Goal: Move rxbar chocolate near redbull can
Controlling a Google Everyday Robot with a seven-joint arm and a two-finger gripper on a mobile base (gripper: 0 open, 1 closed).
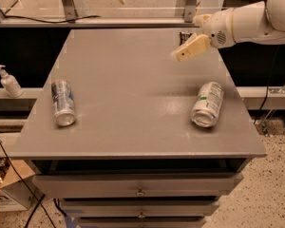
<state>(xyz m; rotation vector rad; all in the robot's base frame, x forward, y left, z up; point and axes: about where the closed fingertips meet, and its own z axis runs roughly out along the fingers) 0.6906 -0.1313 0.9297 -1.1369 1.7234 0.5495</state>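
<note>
Redbull can [63, 102]: lies on its side near the left edge of the grey table [128, 80], shiny end towards the front.
Silver-white can with green print [207, 103]: lies on its side near the right edge, well apart from the redbull can.
Rxbar chocolate [182, 35]: flat at the far right edge, partly hidden by the gripper.
Gripper [190, 49]: hovers over the far right of the table, just in front of the bar, holding nothing; whether it is spread or closed does not show.
Drawers [140, 186]: closed, contents hidden.
Pump bottle [9, 82]: upright on the left ledge.
</note>
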